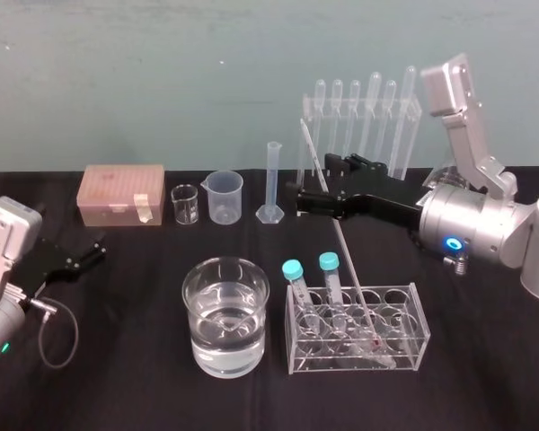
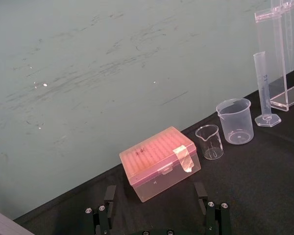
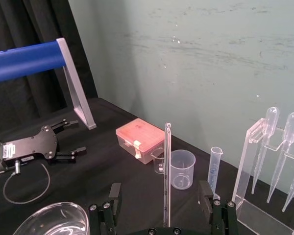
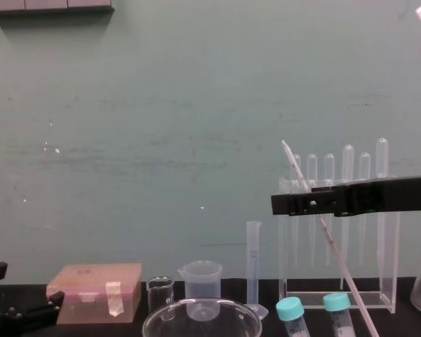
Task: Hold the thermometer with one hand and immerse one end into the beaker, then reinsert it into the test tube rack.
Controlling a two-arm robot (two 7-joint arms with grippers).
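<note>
Head view: the beaker (image 1: 225,314), holding water, sits nearest; at its 3 o'clock the test tube rack (image 1: 418,332) holds the leaning thermometer (image 1: 341,238). The right tool (image 1: 310,184) straddles its upper stem. The left tool (image 1: 94,250) lies open at the desk's 9 o'clock. Right wrist view: fingers (image 3: 113,195) spread wide, not touching the thermometer. Centre it, close gently, lift along its lean.

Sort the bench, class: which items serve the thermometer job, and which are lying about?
Job: thermometer, right gripper open around it, large glass beaker, test tube rack.
Idle: pink tip box, small glass beaker, plastic beaker, measuring cylinder, pipette stand, left gripper parked left.
</note>
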